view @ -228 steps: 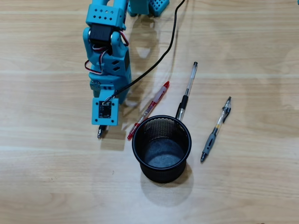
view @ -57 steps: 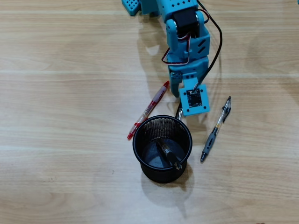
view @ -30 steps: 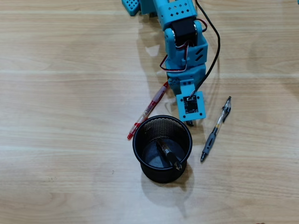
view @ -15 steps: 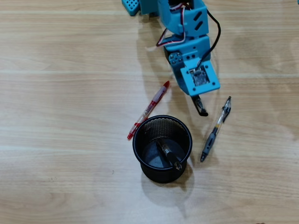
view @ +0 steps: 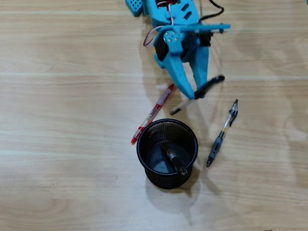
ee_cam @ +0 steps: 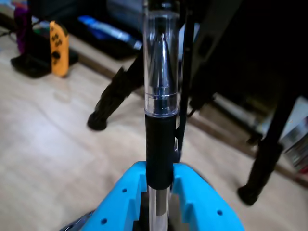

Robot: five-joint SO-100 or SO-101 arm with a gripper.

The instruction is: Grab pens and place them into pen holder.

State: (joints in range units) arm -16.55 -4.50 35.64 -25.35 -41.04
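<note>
Since before, we lifted our gripper (view: pixel 195 94), closed on the clear pen (ee_cam: pixel 160 120); held off-centre, it may swing past the cup (view: pixel 166 153) below.

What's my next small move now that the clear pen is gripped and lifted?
Probably swing the gripper toward the pen holder, bringing the clear pen with the black sleeve above its opening before lowering. The wrist view shows the pen clamped between the jaws; overhead, the gripper sits off beyond the holder's rim, not over it.
</note>
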